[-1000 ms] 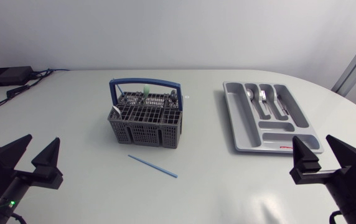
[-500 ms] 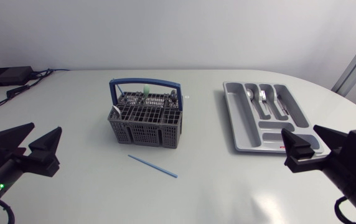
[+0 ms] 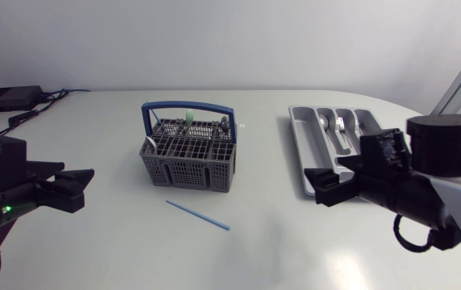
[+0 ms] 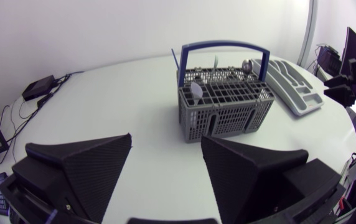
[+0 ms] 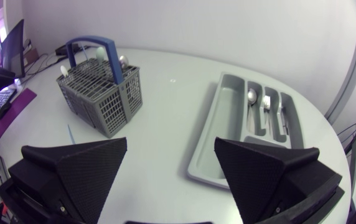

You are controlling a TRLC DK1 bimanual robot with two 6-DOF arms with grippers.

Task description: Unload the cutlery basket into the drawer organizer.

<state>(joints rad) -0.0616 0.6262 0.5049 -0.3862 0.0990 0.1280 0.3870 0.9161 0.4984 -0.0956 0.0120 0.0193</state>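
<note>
The grey cutlery basket (image 3: 188, 155) with a blue handle stands left of the table's middle, holding several pieces of cutlery. To its right lies the grey drawer organizer (image 3: 305, 137), with cutlery (image 3: 332, 123) in its far slots. A thin blue stick (image 3: 198, 216) lies on the table in front of the basket. My left gripper (image 3: 81, 185) hovers open and empty, left of the basket; in its wrist view the basket (image 4: 224, 109) is ahead of the left gripper (image 4: 165, 138). My right gripper (image 3: 317, 187) is open and empty over the organizer's near end; the organizer (image 5: 212, 146) lies ahead of the right gripper (image 5: 170, 142).
A black box (image 3: 9, 98) with cables sits at the table's far left corner. A small white speck (image 3: 242, 126) lies to the right of the basket. Bare tabletop stretches between basket and organizer and along the front edge.
The right arm has swung toward the middle, while the left has mostly turned in place. The right gripper now covers the organizer's near end; the left points at the basket.
</note>
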